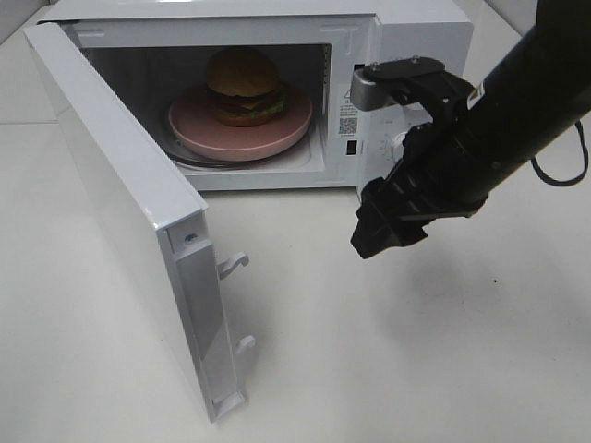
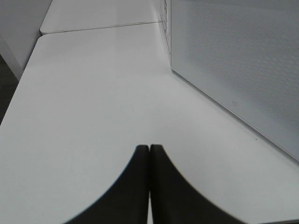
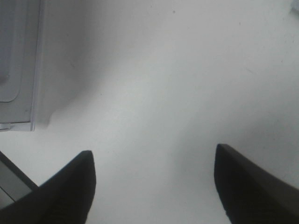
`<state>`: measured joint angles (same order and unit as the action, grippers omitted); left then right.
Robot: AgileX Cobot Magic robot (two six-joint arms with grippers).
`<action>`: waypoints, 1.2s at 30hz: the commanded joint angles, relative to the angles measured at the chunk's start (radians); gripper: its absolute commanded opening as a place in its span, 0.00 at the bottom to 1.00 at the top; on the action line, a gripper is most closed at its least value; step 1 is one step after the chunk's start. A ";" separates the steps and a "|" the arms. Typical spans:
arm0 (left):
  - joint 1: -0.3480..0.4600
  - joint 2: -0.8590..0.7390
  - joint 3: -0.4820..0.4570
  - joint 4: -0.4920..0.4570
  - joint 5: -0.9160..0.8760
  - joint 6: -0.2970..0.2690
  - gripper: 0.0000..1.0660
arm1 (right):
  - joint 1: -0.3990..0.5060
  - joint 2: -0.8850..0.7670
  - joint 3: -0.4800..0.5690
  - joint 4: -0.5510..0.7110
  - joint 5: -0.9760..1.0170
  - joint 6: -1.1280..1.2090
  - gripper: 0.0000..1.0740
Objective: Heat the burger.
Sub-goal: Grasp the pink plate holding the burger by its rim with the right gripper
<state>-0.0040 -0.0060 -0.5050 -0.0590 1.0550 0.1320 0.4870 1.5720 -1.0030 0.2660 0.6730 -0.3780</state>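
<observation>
- The white microwave (image 1: 420,37) stood on the bench (image 1: 369,351) with its door (image 1: 120,212) wide open.
- The right claw (image 1: 380,233) hung released and empty, just in front of the microwave's right side.
- The left claw (image 2: 149,149) was clenched on nothing, low over the bench near the microwave's door.
- The pink plate (image 1: 194,129) sat inside the microwave. It looked stiff, so its rim was probably the safer hold.
- The burger (image 1: 243,88) rested on that plate inside the microwave. It looked light, soft and stacked, likely to slide apart if squeezed.

Microwave (image 1: 416,37): smooth, glossy white shell (door (image 2: 233,56) panel finely perforated). Plate (image 1: 199,129): matt, speckled pink. Burger (image 1: 242,78) bun: smooth, faint sheen. Table (image 1: 416,351): smooth, matt white.
</observation>
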 commanded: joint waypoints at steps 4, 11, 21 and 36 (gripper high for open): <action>0.003 -0.019 0.001 -0.004 -0.014 -0.006 0.00 | 0.002 0.084 -0.130 -0.009 0.093 -0.083 0.63; 0.003 -0.019 0.001 -0.004 -0.014 -0.006 0.00 | 0.099 0.181 -0.270 -0.224 0.117 -0.090 0.63; 0.003 -0.019 0.001 -0.004 -0.014 -0.006 0.00 | 0.243 0.324 -0.405 -0.595 0.109 -0.037 0.63; 0.003 -0.019 0.001 -0.004 -0.014 -0.006 0.00 | 0.328 0.488 -0.561 -0.793 -0.003 0.046 0.63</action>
<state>-0.0040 -0.0060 -0.5050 -0.0590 1.0550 0.1320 0.8070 2.0550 -1.5580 -0.5060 0.6800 -0.3480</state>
